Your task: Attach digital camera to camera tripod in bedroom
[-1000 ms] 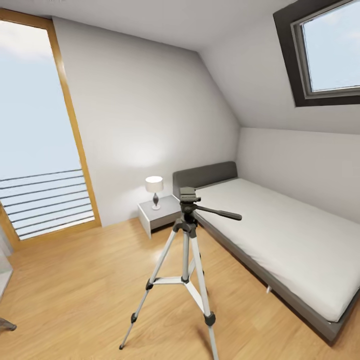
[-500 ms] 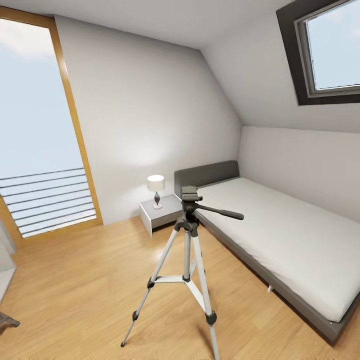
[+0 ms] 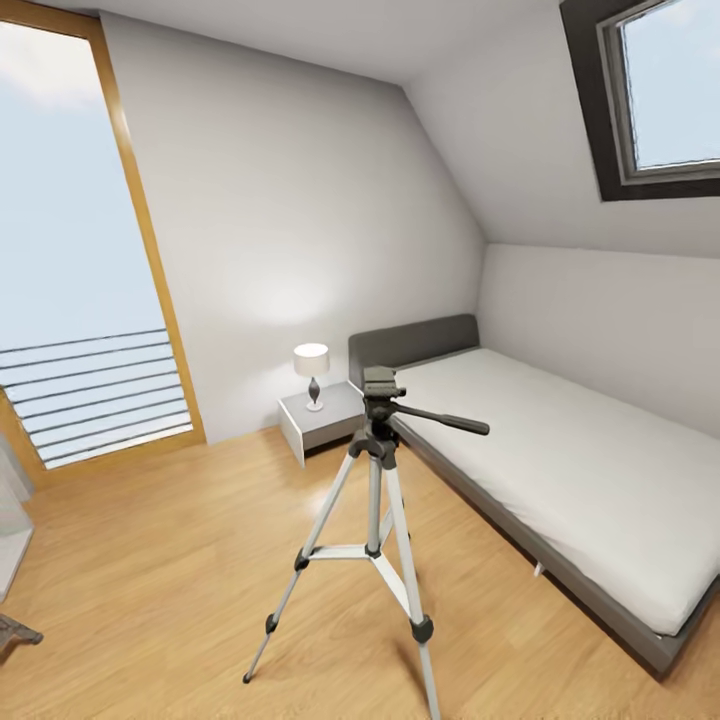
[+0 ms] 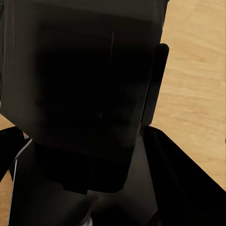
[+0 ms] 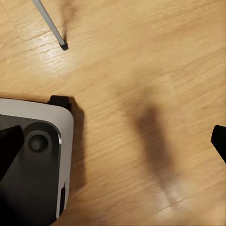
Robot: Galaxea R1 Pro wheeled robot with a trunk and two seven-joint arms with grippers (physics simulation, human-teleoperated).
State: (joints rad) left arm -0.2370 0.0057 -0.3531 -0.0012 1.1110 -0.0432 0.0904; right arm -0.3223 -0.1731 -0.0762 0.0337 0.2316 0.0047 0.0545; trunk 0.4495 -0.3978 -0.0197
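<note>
Bright, even daylight; soft shadows

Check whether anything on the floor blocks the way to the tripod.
Nothing visible does. The tripod stands on bare wood floor ahead, its head bare. The bed lies to its right and the nightstand behind it, neither in the path.

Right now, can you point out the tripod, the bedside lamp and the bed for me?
camera tripod (image 3: 372, 470): head view, on its centre column below the black head.
lamp (image 3: 312, 359): head view, on the white shade.
bed (image 3: 560, 450): head view, on the white mattress.
</note>
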